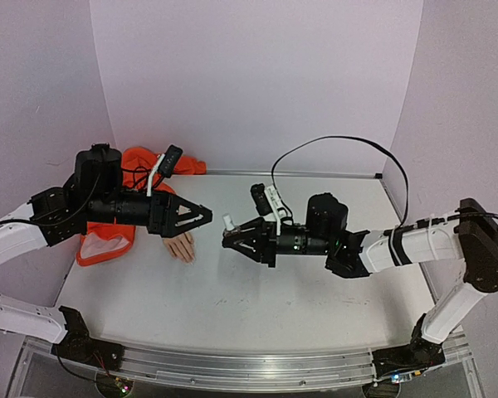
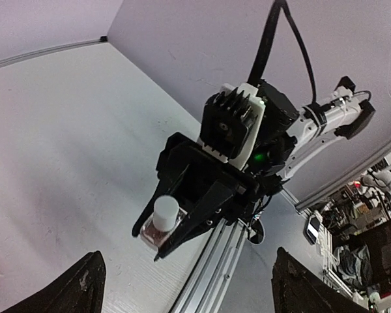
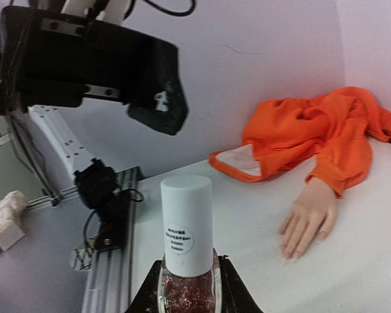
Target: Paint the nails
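The flesh-coloured mannequin hand (image 1: 183, 247) lies palm down on the table, its wrist in an orange sleeve (image 1: 108, 240). It also shows in the right wrist view (image 3: 309, 218), with its fingertips plainly visible. My right gripper (image 1: 231, 236) is shut on a small glass bottle (image 3: 187, 261) of reddish glitter polish with a white cap, held upright above the table to the right of the hand. My left gripper (image 1: 207, 217) is open and empty, hovering above the hand and pointing at the bottle (image 2: 163, 218); its fingertips (image 2: 78, 287) are wide apart.
The orange garment (image 3: 319, 130) bunches up at the back left corner against the wall. An aluminium rail (image 1: 249, 365) runs along the table's near edge. A black cable (image 1: 340, 141) loops above the right arm. Pale walls close in the back and sides.
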{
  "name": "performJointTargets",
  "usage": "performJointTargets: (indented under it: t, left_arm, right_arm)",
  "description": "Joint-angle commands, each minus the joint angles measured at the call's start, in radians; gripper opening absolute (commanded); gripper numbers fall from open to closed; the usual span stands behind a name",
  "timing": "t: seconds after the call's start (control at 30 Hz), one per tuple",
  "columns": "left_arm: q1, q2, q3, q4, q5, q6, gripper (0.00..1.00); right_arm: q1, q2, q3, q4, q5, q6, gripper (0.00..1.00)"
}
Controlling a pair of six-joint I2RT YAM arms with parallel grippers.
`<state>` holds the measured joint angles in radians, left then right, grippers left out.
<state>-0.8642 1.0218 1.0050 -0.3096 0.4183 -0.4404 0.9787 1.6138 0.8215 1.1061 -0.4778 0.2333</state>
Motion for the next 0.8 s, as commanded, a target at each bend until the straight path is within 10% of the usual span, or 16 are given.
performJointTargets:
  t: [0.0, 0.77]
  left_arm:
    - [0.001, 0.072, 0.038, 0.148, 0.155, 0.049, 0.87]
    - [-0.076, 0.221, 0.125, 0.169, 0.209, 0.073, 0.35]
  right_arm:
    - [-0.013, 0.007, 0.009, 0.180, -0.327, 0.124, 0.02]
    - [-0.016, 0.044, 0.052, 0.252, -0.391, 0.188, 0.00]
